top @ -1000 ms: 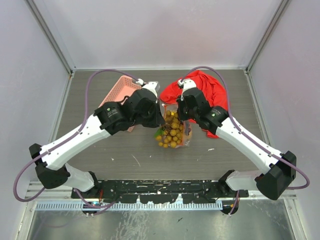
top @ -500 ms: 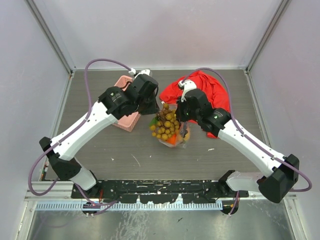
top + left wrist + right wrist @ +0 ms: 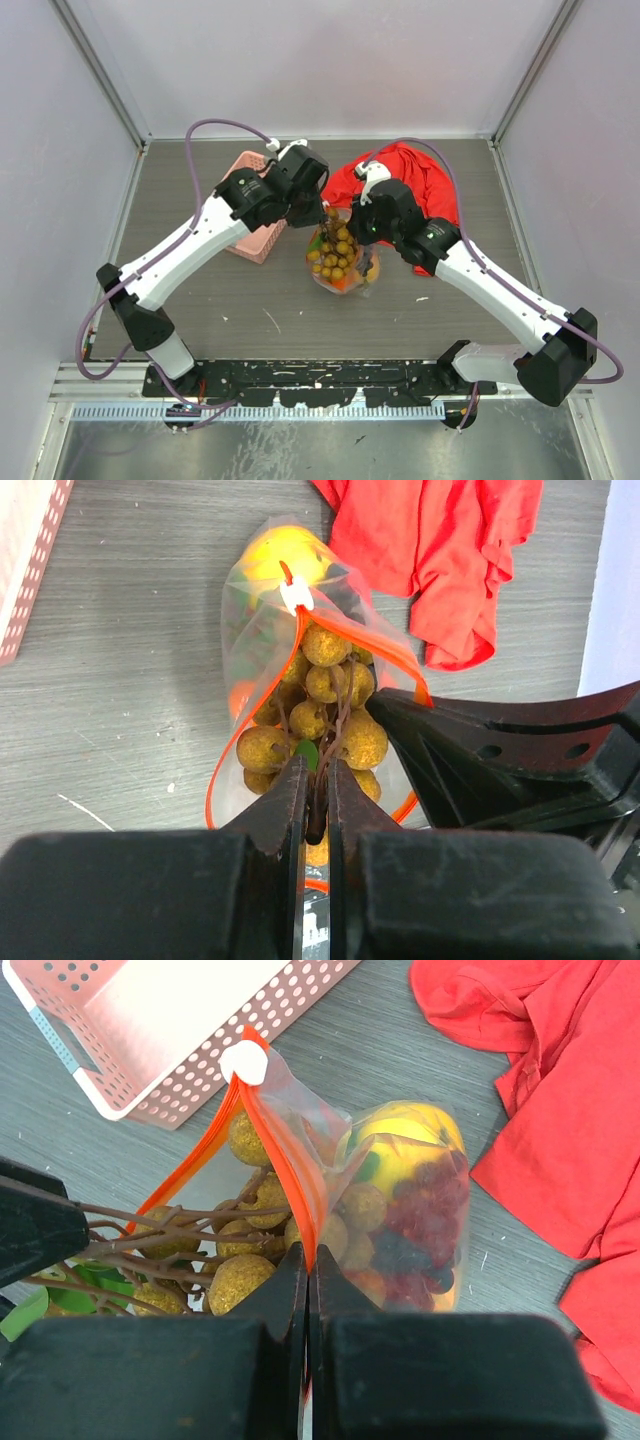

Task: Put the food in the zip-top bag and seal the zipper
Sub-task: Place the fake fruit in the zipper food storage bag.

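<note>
Left jaws grip berry bunch (image 3: 345, 685) (by its stem); right jaws pinch zipper (image 3: 283, 1165).

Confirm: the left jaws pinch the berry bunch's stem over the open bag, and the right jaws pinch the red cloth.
Not the red cloth: the jaws of the right gripper pinch the zipper of the zip-top bag, as the right wrist view shows. The rest stands.

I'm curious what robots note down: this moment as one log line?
left tool: shut on berry bunch stem | right tool: shut on zipper | bunch partly in bag, mouth open
</note>
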Robot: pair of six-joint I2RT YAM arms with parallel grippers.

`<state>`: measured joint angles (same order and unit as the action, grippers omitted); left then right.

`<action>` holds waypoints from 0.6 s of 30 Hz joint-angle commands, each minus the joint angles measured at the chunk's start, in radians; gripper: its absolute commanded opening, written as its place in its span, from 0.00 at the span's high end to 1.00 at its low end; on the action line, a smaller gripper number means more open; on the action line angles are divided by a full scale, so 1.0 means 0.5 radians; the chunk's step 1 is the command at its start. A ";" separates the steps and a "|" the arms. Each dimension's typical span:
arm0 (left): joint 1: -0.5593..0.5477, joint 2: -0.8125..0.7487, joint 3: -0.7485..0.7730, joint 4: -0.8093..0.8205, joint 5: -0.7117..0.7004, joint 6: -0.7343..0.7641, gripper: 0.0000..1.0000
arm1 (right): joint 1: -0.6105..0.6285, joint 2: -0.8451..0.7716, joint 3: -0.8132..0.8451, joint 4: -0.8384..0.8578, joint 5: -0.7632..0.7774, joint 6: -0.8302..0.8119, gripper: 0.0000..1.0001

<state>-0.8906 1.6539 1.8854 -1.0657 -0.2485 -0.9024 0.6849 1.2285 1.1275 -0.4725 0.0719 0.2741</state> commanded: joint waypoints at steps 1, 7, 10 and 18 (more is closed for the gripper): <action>-0.005 -0.084 0.035 0.221 -0.053 -0.106 1.00 | 0.001 -0.030 0.013 0.164 -0.065 0.052 0.99; -0.032 -0.156 -0.197 0.347 -0.194 -0.154 1.00 | 0.000 -0.045 0.018 0.180 -0.059 0.061 0.99; -0.066 -0.207 -0.328 0.455 -0.274 -0.181 1.00 | -0.002 -0.041 0.018 0.201 -0.083 0.073 0.99; -0.234 -0.231 -0.477 0.604 -0.627 -0.167 1.00 | 0.000 -0.042 0.017 0.220 -0.105 0.090 0.99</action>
<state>-0.9665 1.5909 1.6592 -0.8845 -0.4286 -0.9768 0.6830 1.2285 1.1271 -0.4557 0.0460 0.2966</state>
